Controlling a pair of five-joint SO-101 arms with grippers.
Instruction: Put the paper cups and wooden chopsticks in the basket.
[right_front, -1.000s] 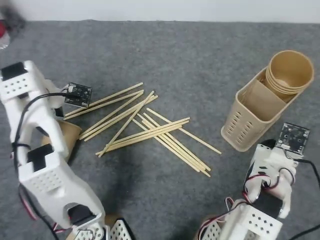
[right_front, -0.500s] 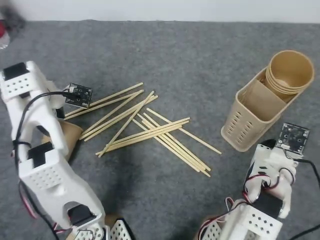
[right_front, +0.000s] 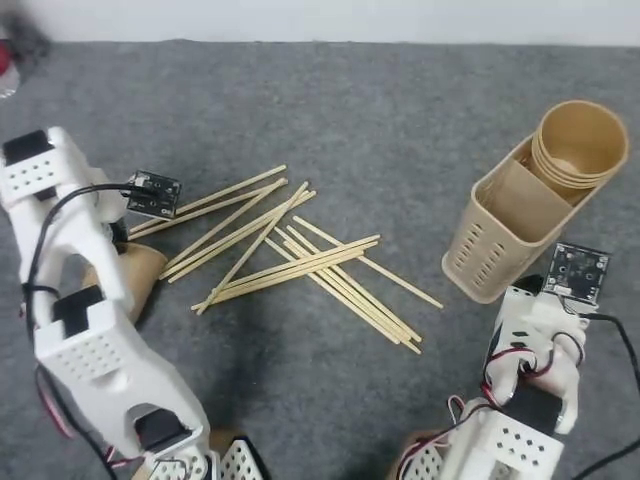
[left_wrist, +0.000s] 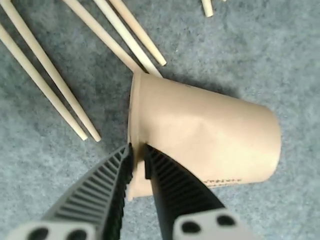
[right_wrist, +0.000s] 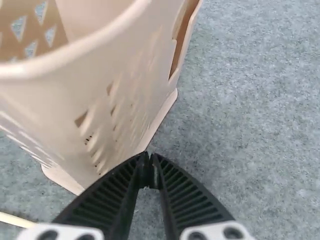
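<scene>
1. L arm: upper link & wrist cam slid a touch toward the near edge of the desk, closer over the paper cup. Small shift, mostly in the last half sec.
2. Paper cup: slightly more of its side shows beside the L arm; can't tell if the cup itself moved.
3. R arm: its wrist cam edged a bit toward the foot of the basket, also in the last half sec.

Grey carpeted tabletop; pale strip along far edge.
</scene>
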